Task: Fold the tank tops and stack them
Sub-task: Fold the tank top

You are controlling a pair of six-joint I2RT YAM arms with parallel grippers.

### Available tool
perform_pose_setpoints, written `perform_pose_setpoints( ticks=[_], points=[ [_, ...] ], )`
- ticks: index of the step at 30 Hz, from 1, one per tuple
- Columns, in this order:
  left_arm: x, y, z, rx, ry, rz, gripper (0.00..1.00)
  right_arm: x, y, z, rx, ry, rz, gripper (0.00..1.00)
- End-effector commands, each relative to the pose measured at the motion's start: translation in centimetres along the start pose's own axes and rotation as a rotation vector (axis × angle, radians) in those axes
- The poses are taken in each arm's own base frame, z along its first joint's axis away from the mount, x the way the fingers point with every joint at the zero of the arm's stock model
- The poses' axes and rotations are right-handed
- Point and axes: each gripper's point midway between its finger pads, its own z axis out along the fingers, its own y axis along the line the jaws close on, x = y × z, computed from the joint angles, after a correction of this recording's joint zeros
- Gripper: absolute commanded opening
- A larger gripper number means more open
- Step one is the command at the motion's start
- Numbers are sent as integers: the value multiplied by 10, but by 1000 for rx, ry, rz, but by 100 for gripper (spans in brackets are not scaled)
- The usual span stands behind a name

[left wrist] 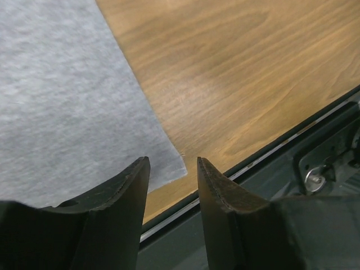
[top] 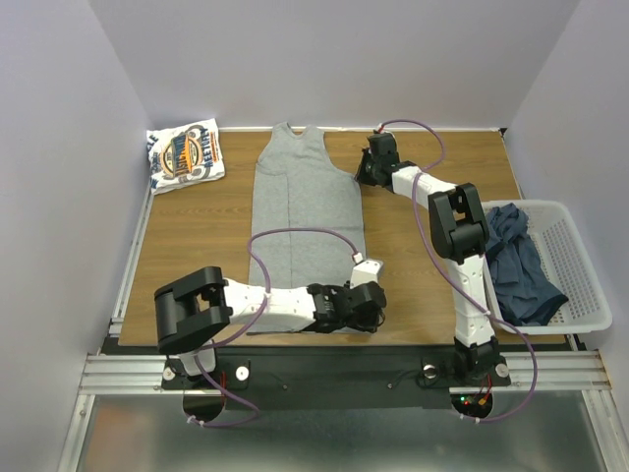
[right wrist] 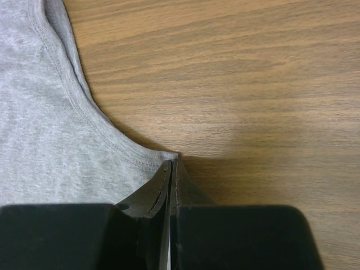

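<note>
My right hand (right wrist: 171,169) is pinched on the grey tank top (right wrist: 45,129) at its armhole corner; my left hand (left wrist: 173,166), spread apart, should straddle the hem corner before closing

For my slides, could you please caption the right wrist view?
Right gripper pinching the grey tank top at its armhole.

Bare table (top: 201,211) btwn grey top (top: 310,197) & printed top (top: 185,154); basket (top: 580,265) blocks rt edge.
</note>
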Motion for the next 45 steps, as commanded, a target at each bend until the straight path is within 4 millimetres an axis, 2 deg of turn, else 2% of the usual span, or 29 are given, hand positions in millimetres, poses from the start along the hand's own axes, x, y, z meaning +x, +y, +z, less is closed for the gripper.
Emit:
perform_pose_setpoints(
  ticks=[1,5,11,16,24,26,28,29,31,32,35,40,45],
  points=[
    [5,-11,4,-37,2,29,50,-8,5,-2,15,-30,-16,3],
    [4,-18,7,-47,0,49,49,-8,3,-2,20,-30,-17,2],
    [11,-13,10,-81,17,58,44,-8,5,-2,14,-28,-16,1],
    [22,-17,15,-91,45,88,39,-9,5,-3,14,-31,-19,1],
    [34,-17,23,-110,75,116,37,-9,7,-3,10,-30,-20,1],
    [34,-19,22,-110,72,119,34,-8,6,-2,12,-28,-18,1],
    [33,-20,21,-110,68,124,25,-8,4,-2,20,-31,-16,0],
    [32,-21,20,-105,66,126,16,-8,3,-3,23,-31,-16,0],
    [29,-25,19,-94,58,134,8,-7,1,-2,33,-32,-13,0],
    [28,-27,17,-91,55,136,0,-10,0,-3,35,-37,-11,0],
    [21,-39,12,-60,39,141,0,-12,-6,-3,48,-42,-5,0],
    [6,-63,-3,41,6,139,0,-28,-24,-11,87,-74,20,0],
    [-1,-79,-14,118,-6,144,0,-43,-47,-19,119,-94,41,0]
  ],
)
